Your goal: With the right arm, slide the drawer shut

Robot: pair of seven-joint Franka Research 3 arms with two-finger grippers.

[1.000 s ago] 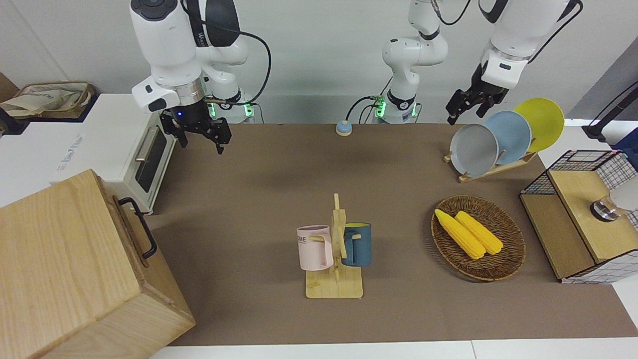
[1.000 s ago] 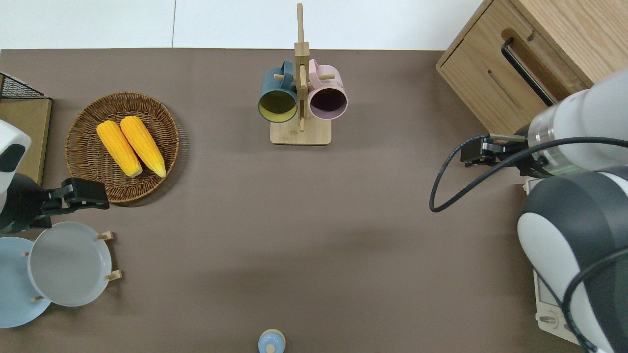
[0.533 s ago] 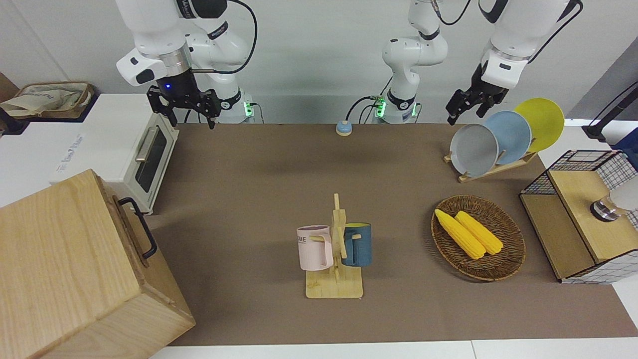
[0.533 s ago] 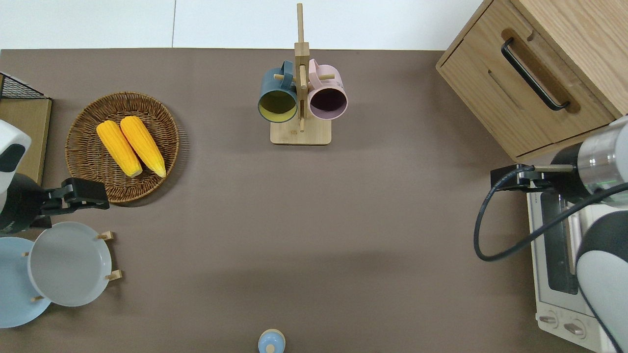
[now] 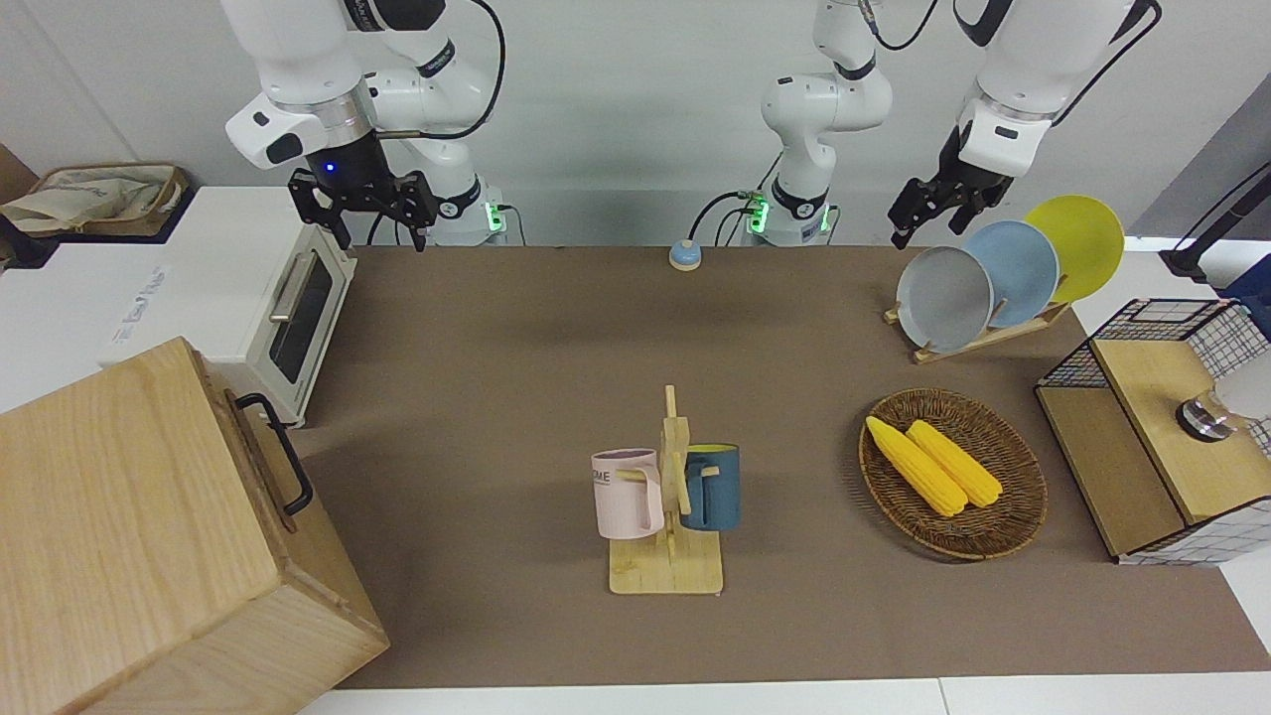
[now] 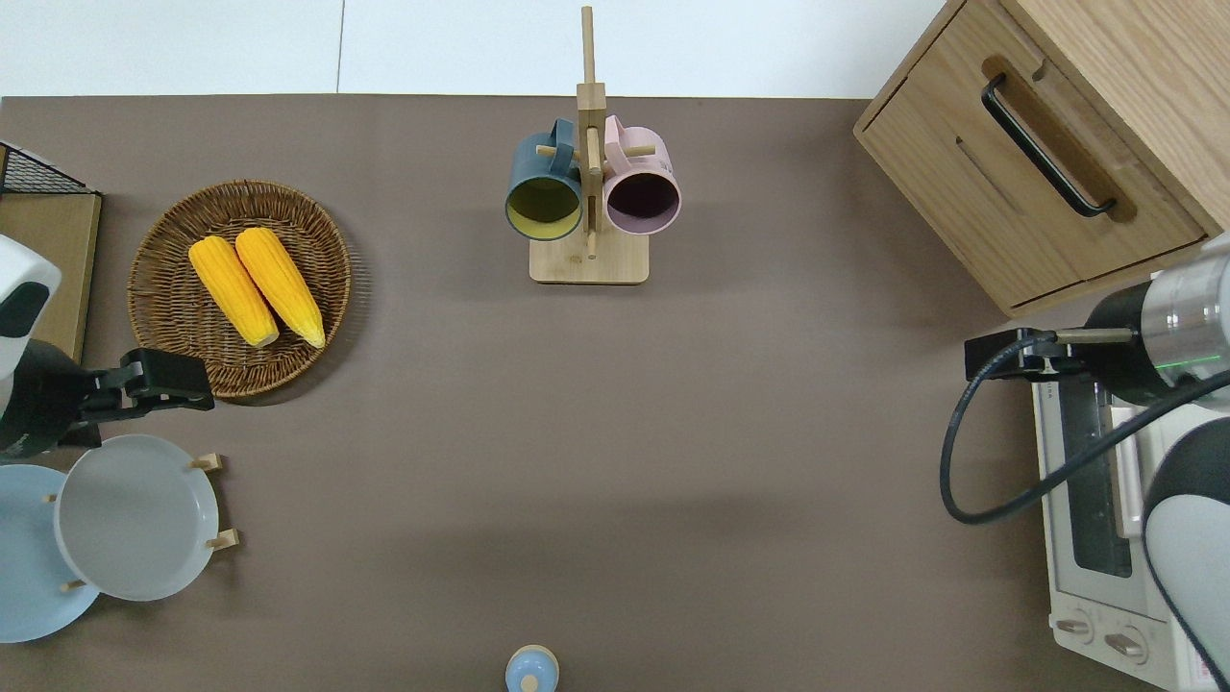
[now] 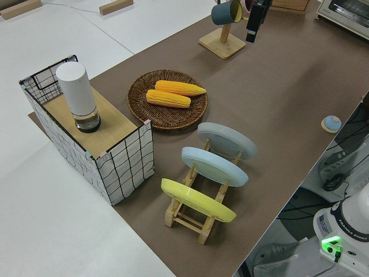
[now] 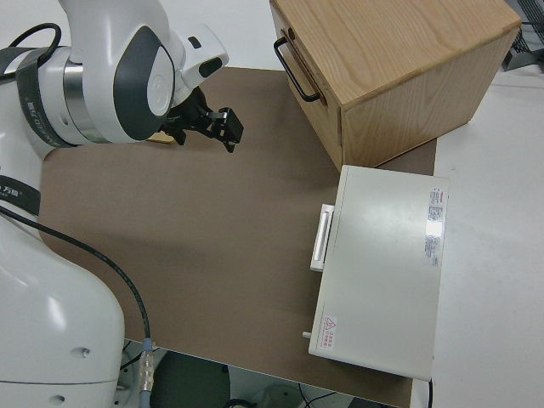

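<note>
The drawer (image 6: 1019, 178) is the top one of the pale wooden cabinet (image 5: 119, 516) at the right arm's end of the table. Its black bar handle (image 5: 283, 452) shows in the overhead (image 6: 1043, 144) and right side (image 8: 297, 68) views. The drawer front looks flush with the cabinet's face. My right gripper (image 5: 375, 230) is open and empty, up in the air. In the overhead view it (image 6: 1009, 351) is over the table edge of the toaster oven (image 6: 1095, 500), nearer to the robots than the cabinet and apart from it. It also shows in the right side view (image 8: 217, 127). My left arm is parked, its gripper (image 5: 928, 223) open.
A mug rack (image 5: 667, 497) with a pink and a blue mug stands mid-table. A wicker basket (image 5: 1023, 516) holds two corn cobs. A plate rack (image 5: 943, 298) and a wire-and-wood shelf (image 5: 1152, 427) stand toward the left arm's end, and a small blue knob mid-table at the robots' edge.
My right gripper has drawn back from the cabinet's front toward the robots and risen, ending by the toaster oven. The drawer and the left arm have not visibly moved.
</note>
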